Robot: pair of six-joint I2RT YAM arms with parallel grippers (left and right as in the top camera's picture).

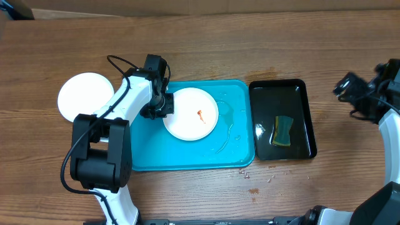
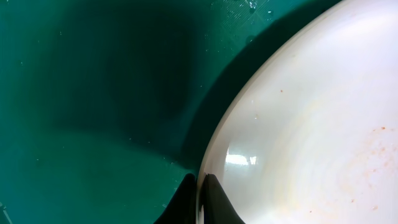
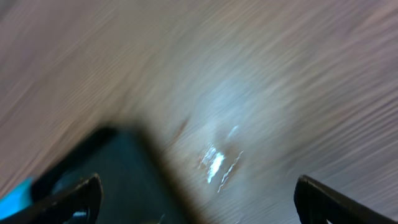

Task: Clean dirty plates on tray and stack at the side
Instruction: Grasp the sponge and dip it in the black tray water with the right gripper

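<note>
A white plate [image 1: 191, 114] with a small brown-red smear lies on the turquoise tray [image 1: 237, 156]. My left gripper [image 1: 161, 107] is shut on the plate's left rim; the left wrist view shows the two fingers [image 2: 200, 199] pinching the rim [image 2: 298, 130] over the tray [image 2: 93, 93]. A plain white plate [image 1: 84, 95] lies on the table left of the tray. My right gripper [image 1: 355, 87] is open and empty, above bare table right of the black tray; its fingers [image 3: 198, 198] show wide apart in the blurred right wrist view. A third plate does not show as a separate thing.
A glossy black tray [image 1: 306, 119] right of the turquoise tray holds a green and yellow sponge [image 1: 283, 130]. Water lies on the turquoise tray's right part [image 1: 228, 128]. Small crumbs [image 1: 253, 184] lie on the wood in front of the trays.
</note>
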